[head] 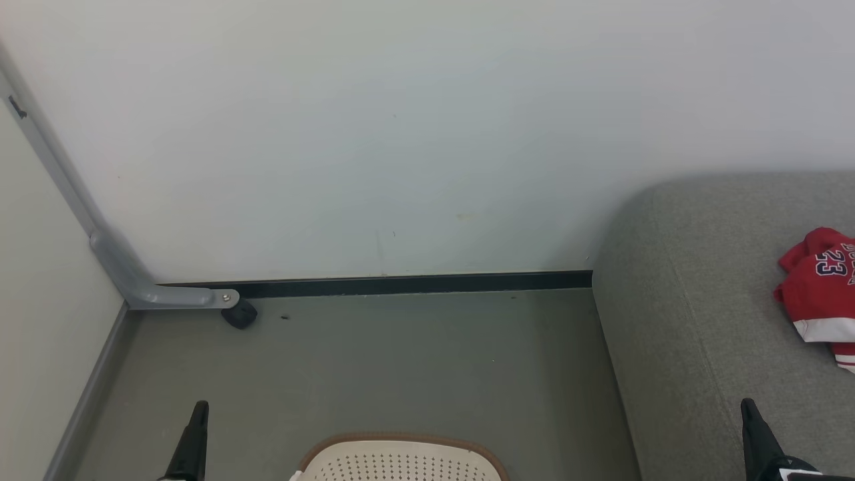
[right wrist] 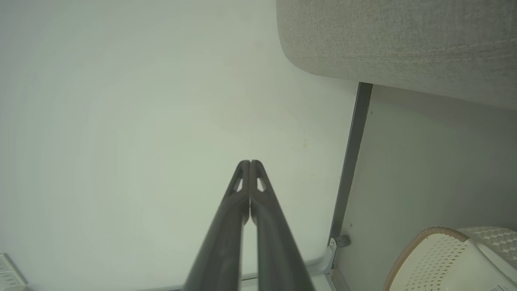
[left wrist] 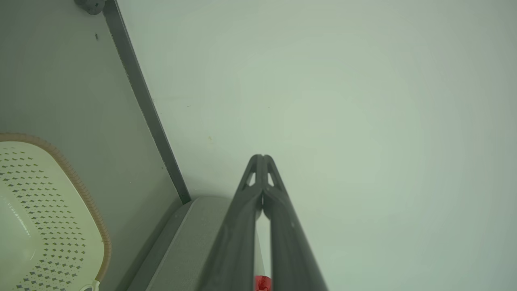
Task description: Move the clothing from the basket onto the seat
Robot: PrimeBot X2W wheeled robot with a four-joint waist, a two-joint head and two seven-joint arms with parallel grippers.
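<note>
Soft, even indoor light — faint shadows
Head view sharp; wrist views greenish, corners dimmer — the left gripper (left wrist: 262,157) blurs near the lens.

Red clothing (head: 818,294) with dark "23" lettering, grey woven seat (head: 695,300), cream perforated basket (head: 401,461) rimmed in brown

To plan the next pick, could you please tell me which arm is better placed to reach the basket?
Probably left: the left tool stands nearer the basket; the right tool is by the seat.
</note>
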